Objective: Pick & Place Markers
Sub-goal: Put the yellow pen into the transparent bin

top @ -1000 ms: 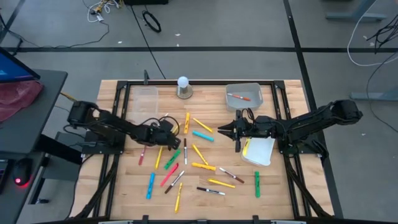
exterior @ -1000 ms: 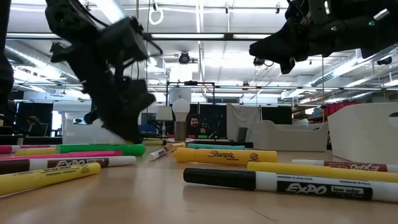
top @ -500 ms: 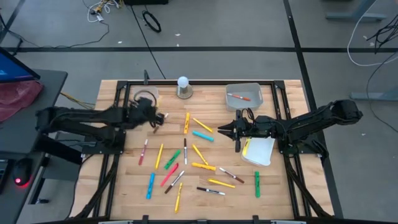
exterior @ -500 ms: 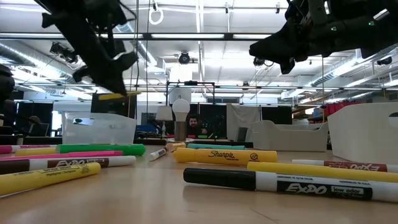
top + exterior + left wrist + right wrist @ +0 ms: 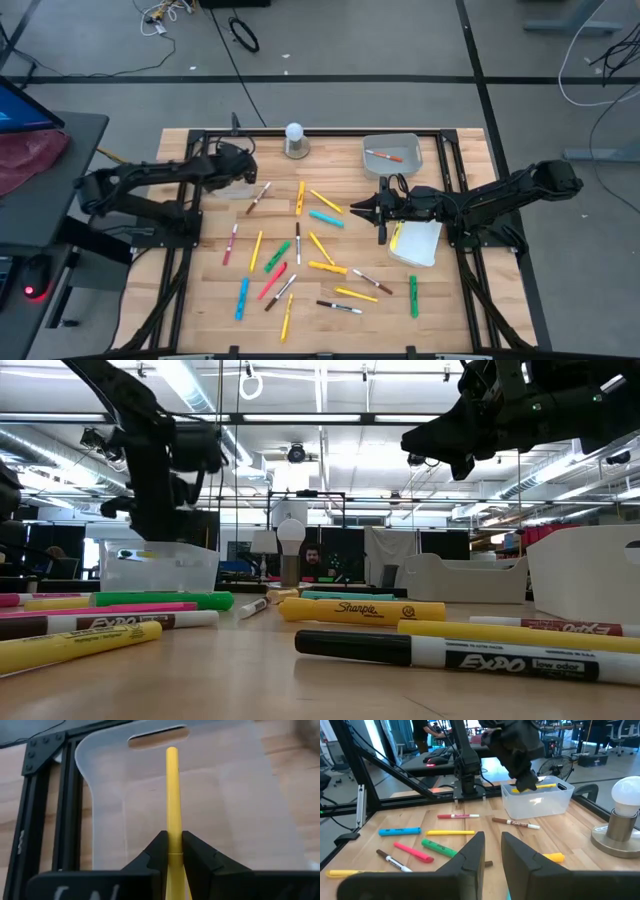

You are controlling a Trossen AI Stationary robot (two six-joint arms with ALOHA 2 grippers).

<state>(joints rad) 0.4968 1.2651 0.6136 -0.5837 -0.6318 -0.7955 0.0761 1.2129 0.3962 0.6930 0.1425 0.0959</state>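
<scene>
My left gripper (image 5: 238, 166) hangs over the clear plastic bin (image 5: 231, 160) at the table's far left, shut on a yellow marker (image 5: 172, 790). The right wrist view shows this marker (image 5: 540, 786) lying level at the bin's rim (image 5: 535, 800). My right gripper (image 5: 358, 210) hovers mid-table beside a white tray, fingers slightly apart and holding nothing. Several yellow, green, pink, blue and dark markers (image 5: 300, 250) lie flat on the wood between the arms. My left gripper pinches the yellow marker's barrel (image 5: 172, 842) between its two fingers, which come from above and lie across it. The marker is lifted clear and about level. Its free length (image 5: 172, 765) reaches out over the clear bin's floor.
A grey bin (image 5: 392, 155) at the far right holds an orange-and-white marker. A white tray (image 5: 417, 243) sits beside the right arm. A bulb-shaped white knob (image 5: 294, 138) stands at the far edge. Black rails (image 5: 180, 250) run along both sides.
My left gripper rose from among the markers at centre-left with the yellow marker in its fingers. It swung toward the table's far left and now stands over the clear bin. The marker went from the table to lifted clear.
</scene>
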